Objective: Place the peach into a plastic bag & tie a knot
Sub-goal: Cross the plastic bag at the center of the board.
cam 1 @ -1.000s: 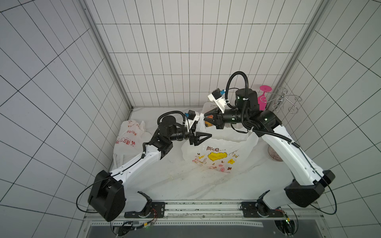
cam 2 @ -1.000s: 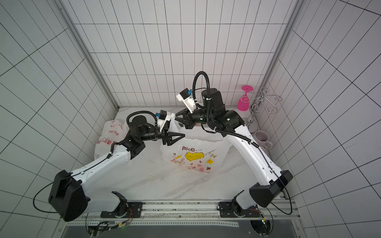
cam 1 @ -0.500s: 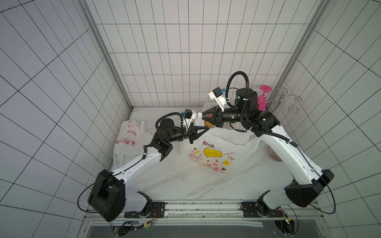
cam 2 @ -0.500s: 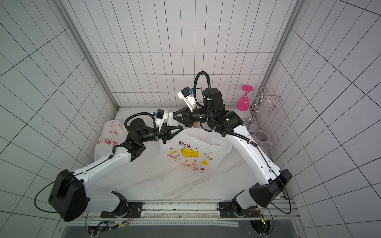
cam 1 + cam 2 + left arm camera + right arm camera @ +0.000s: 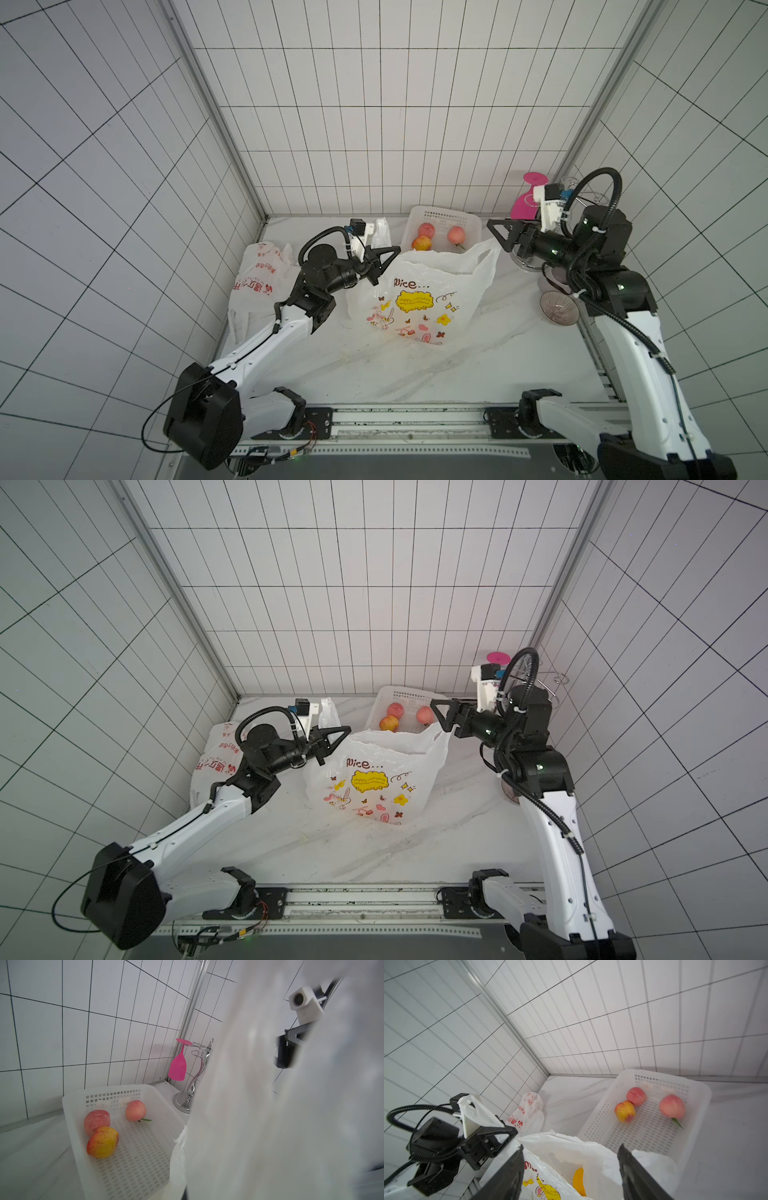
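The white plastic bag (image 5: 415, 299) with cartoon prints stands mid-table, mouth up, in both top views. My left gripper (image 5: 388, 259) is shut on its left rim; in the left wrist view the bag's film (image 5: 270, 1105) hides the jaws. My right gripper (image 5: 496, 236) hangs open just above the bag's right handle, holding nothing; the right wrist view shows its fingers (image 5: 512, 1167) spread over the bag mouth (image 5: 571, 1151). Three peaches (image 5: 426, 230) (image 5: 456, 235) (image 5: 422, 243) lie in the white basket (image 5: 444, 214) behind the bag, also seen as peaches (image 5: 136, 1110) (image 5: 671, 1106).
A red-printed white bag (image 5: 259, 278) lies at the left wall. A pink glass (image 5: 525, 203) hangs on a metal rack in the back right corner. A glass bowl (image 5: 559, 307) sits by the right arm.
My left gripper shut on the bag's left rim. My right gripper opened, let the bag go and drew back to the right. The bag shifted slightly left on the table.
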You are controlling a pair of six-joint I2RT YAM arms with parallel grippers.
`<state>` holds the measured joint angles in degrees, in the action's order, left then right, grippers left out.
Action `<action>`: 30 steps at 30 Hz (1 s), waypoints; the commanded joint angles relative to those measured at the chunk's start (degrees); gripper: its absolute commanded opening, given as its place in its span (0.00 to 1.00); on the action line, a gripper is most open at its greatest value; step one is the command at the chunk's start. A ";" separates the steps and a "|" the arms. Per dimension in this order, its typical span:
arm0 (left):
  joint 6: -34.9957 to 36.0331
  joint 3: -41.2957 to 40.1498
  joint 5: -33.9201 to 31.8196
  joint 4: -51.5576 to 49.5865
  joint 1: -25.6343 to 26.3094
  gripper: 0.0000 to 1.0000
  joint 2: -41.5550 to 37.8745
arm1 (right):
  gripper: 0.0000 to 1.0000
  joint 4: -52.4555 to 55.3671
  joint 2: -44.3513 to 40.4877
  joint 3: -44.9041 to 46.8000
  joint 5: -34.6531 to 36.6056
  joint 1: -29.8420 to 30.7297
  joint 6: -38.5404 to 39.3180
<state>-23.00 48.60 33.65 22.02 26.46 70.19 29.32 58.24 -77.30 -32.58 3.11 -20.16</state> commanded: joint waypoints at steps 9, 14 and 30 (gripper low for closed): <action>-2.77 -1.20 -2.40 -1.54 -1.72 0.00 -2.19 | 0.89 -4.33 -9.02 22.85 -3.87 -5.31 -5.81; -2.68 -1.74 -0.83 -2.38 -1.59 0.00 -3.60 | 0.89 -22.83 -8.26 34.84 -5.37 -5.14 -12.39; -3.71 -3.50 9.47 -2.52 -1.50 0.00 -5.34 | 0.89 -66.18 9.20 44.17 -10.46 1.32 -17.46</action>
<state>-26.61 45.50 40.03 18.59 24.80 65.23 -28.01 65.39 -35.83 -39.22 3.92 -36.45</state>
